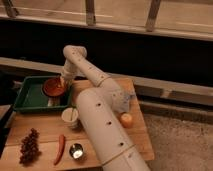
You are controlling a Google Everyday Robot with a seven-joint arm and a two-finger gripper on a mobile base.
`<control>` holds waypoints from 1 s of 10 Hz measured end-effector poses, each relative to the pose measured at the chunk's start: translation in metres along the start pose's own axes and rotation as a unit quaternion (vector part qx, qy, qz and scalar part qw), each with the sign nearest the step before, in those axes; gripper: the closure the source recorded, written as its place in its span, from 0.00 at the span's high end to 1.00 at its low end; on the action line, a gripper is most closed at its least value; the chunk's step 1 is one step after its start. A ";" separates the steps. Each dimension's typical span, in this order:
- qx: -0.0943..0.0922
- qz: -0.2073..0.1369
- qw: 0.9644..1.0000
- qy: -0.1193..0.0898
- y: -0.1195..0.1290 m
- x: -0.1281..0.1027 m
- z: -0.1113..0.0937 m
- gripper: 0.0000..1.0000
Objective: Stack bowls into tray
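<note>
Placement stage of the stacking task. The arm reaches from the lower right of the view up and leftward, ending at the gripper, which sits over the right-hand part of the green tray. The reddish-brown bowl lies inside the tray, in its far right portion, with its orange-red inside facing up. From the gripper the bowl lies at about 8 o'clock, and the gripper meets or overlaps the bowl's rim at the bowl's 2 o'clock edge. The gripper has let go of that rim; whether the bowl rests fully on the tray floor cannot be told from this view. No second bowl is discernible under it. Judged from this layout, the step in hand is the setting-down of the bowl; the next move calls for a straight lift clear of the rim, so that the bowl is not tipped or dragged toward the tray's sloping wall. On the wooden table, at 6 o'clock from the tray, stand a pale cup, a bunch of grapes, a red chili and a small metal cup, all well apart from the gripper.
</note>
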 end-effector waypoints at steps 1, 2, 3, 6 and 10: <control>0.000 0.000 1.000 0.000 -0.001 0.000 0.000 0.66; -0.001 -0.001 1.000 0.001 0.001 0.001 -0.001 0.66; -0.003 -0.002 1.000 -0.001 0.002 0.002 -0.004 0.66; -0.010 -0.004 1.000 -0.003 0.004 0.002 -0.008 0.66; -0.008 -0.004 1.000 -0.004 0.003 0.002 -0.008 0.66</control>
